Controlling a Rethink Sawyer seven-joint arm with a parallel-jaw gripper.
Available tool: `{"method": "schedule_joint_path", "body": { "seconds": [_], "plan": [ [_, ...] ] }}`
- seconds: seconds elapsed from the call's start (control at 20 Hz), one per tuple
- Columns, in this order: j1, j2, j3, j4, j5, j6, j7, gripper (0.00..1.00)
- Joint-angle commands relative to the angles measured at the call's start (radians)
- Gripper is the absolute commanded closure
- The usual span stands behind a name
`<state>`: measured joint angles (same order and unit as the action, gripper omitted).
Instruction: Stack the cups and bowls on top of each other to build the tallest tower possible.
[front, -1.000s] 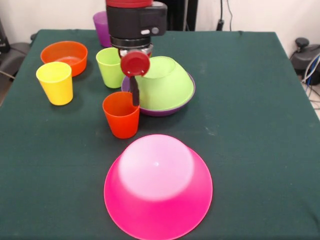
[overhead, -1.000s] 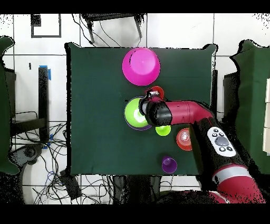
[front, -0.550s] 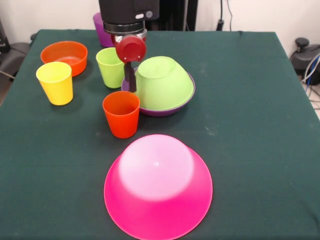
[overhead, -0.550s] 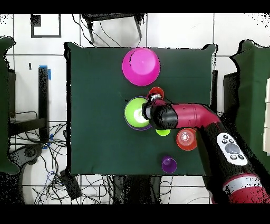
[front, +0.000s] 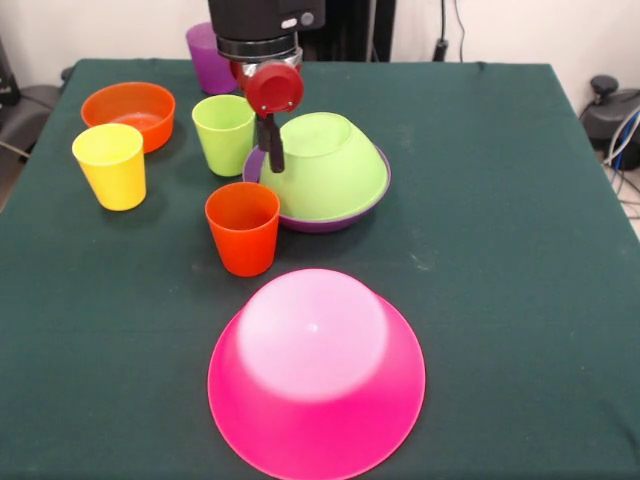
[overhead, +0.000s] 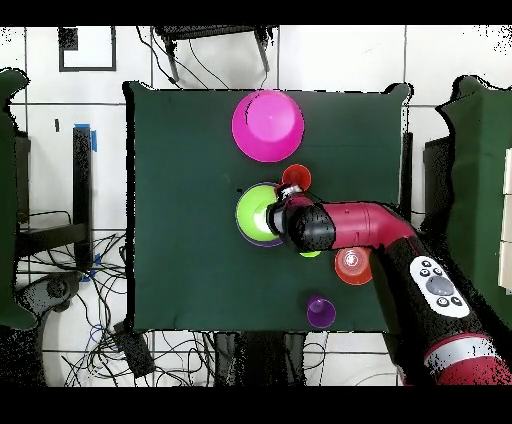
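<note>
The gripper (front: 270, 150), its state impossible to tell, hangs at nine o'clock of the overturned lime green bowl (front: 325, 165) nested in the purple bowl (front: 330, 221); light, rigid, slippery plastic, probably best pinched at the rim.

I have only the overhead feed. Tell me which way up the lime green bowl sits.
Observer: The front view shows the lime green bowl upside down, base up, resting inside the purple bowl.
Operator: Report any cup my arm hides.
Observer: A yellow cup stands upright beside the orange bowl; the arm covers it from above.
Operator: Give me the pink bowl's orientation.
Observer: The pink bowl is upside down too, rim on the table.
</note>
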<state>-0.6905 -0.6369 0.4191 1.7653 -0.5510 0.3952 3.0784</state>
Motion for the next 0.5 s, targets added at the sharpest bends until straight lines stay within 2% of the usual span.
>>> {"method": "schedule_joint_path", "body": {
  "seconds": [0.05, 0.15, 0.2, 0.3, 0.5],
  "plan": [
    [-0.031, 0.067, 0.03, 0.032, -0.124, 0.041, -0.29, 0.0],
    [-0.05, 0.076, 0.047, 0.013, -0.186, 0.044, -0.374, 0.0],
    [-0.076, 0.091, 0.075, -0.003, -0.216, 0.06, -0.448, 0.0],
    [-0.104, 0.109, 0.104, -0.018, -0.25, 0.07, -0.507, 0.0],
    [-0.107, 0.103, 0.112, -0.024, -0.305, 0.061, -0.526, 0.0]
  ]
}}
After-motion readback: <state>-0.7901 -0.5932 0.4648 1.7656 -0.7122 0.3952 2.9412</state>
